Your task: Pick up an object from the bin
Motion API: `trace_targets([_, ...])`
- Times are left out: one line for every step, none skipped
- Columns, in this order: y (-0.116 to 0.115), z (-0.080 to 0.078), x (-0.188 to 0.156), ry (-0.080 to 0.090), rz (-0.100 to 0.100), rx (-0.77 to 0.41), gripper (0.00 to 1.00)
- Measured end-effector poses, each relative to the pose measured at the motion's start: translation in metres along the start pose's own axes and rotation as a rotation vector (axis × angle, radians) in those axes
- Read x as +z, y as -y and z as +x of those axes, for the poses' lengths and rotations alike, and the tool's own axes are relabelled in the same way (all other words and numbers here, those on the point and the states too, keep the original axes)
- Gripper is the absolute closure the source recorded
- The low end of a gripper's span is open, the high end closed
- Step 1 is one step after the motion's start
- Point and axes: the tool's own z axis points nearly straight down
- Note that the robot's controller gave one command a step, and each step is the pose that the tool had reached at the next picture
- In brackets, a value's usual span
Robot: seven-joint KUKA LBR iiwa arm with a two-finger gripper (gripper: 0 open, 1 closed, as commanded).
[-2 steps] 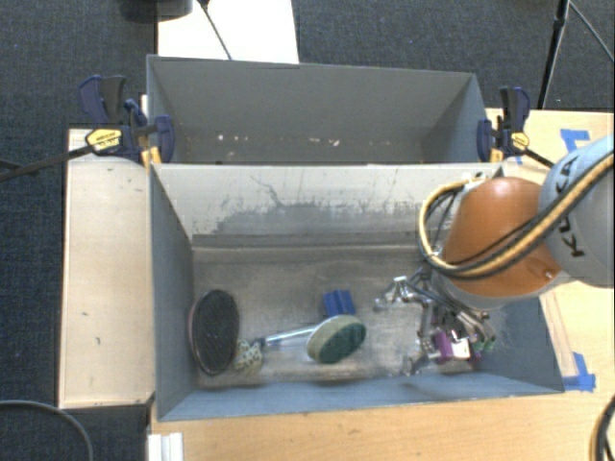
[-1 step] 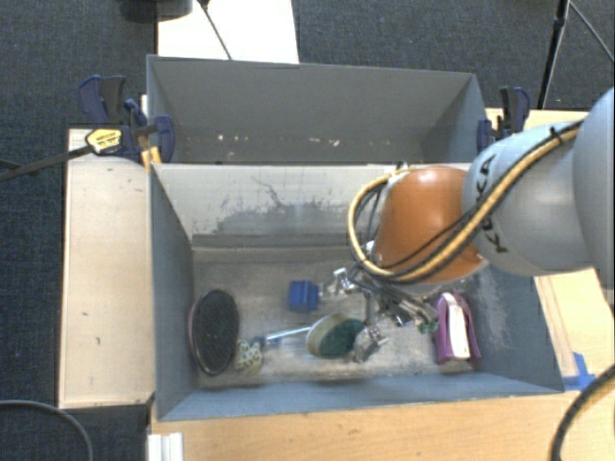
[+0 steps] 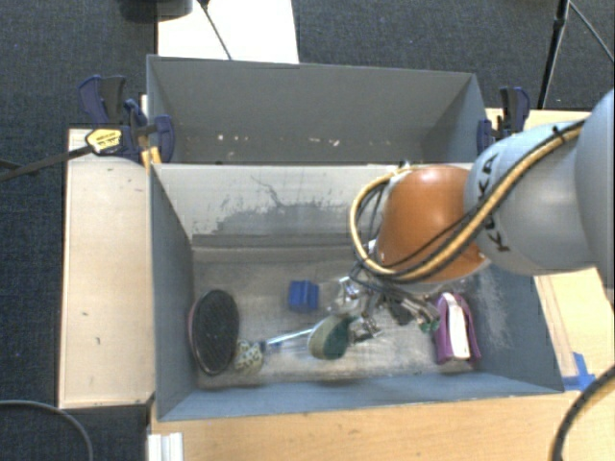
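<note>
Dark green round-headed utensil (image 3: 332, 339) with a pale handle lies low-centre in the frame, inside the grey bin (image 3: 173, 286), with dark carpet (image 3: 58, 27) around. The tool (image 3: 357, 307) sits just upper right of it; whether it is spread or pressed together cannot be told. A blue block (image 3: 303, 296), black oval brush (image 3: 214, 329) and purple pack (image 3: 452, 329) lie nearby.
</note>
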Motion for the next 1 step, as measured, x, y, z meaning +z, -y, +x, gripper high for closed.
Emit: trace_targets([0.0164, 0.0061, -0.1649, 0.003, 0.003, -0.026, 1.00])
